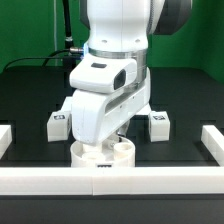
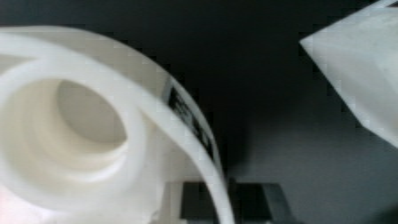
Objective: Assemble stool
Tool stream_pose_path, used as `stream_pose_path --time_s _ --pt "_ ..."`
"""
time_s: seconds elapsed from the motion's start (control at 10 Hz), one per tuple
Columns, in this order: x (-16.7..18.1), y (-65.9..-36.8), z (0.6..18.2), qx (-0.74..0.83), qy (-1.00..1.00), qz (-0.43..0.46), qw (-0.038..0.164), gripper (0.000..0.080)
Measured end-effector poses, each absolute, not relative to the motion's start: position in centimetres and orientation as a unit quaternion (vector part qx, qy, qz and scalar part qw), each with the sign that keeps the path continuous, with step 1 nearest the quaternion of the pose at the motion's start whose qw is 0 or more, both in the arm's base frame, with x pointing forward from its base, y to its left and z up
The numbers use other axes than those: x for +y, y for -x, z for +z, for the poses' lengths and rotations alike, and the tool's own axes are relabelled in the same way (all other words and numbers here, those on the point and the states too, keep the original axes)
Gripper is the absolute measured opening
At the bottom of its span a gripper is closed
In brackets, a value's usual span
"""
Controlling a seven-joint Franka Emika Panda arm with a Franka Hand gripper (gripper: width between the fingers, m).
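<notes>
The white round stool seat (image 1: 102, 153) lies at the front centre of the table, just behind the front rail. In the wrist view the seat (image 2: 80, 120) fills one side, with a round socket showing in it. My gripper (image 2: 224, 198) stands over its edge, and the thin rim runs between the two dark fingers (image 2: 263, 200), which sit close against it on both sides. In the exterior view the white hand (image 1: 100, 105) covers most of the fingers. Two white legs with tags lie behind the seat, one on the exterior view's left (image 1: 58, 124) and one on its right (image 1: 157, 123).
Long white border rails run along the front (image 1: 110, 180), the exterior view's left (image 1: 5, 138) and its right (image 1: 213, 143). A white block-shaped part (image 2: 356, 70) shows blurred at the edge of the wrist view. The table top is black.
</notes>
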State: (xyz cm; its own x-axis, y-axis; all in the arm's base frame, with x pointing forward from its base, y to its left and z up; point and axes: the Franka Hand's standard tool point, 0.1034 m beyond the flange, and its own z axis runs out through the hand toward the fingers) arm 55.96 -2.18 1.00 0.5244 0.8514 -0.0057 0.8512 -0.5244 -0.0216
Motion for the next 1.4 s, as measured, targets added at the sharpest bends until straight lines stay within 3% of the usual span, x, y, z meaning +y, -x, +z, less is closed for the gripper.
stream_pose_path --time_s 0.4,0.8,1.2,1.4 --pt "-1.8 -56.0 1.0 -0.496 0.868 0.008 0.006 0.0027" --pt "3.6 -56.3 1.2 -0.546 0.837 0.006 0.005 0.0028" --pt "3.6 -56.2 1.0 -0.550 0.835 0.007 0.006 0.0028" --pt "6.4 -56.4 1.2 -0.573 0.820 0.003 0.005 0.0028"
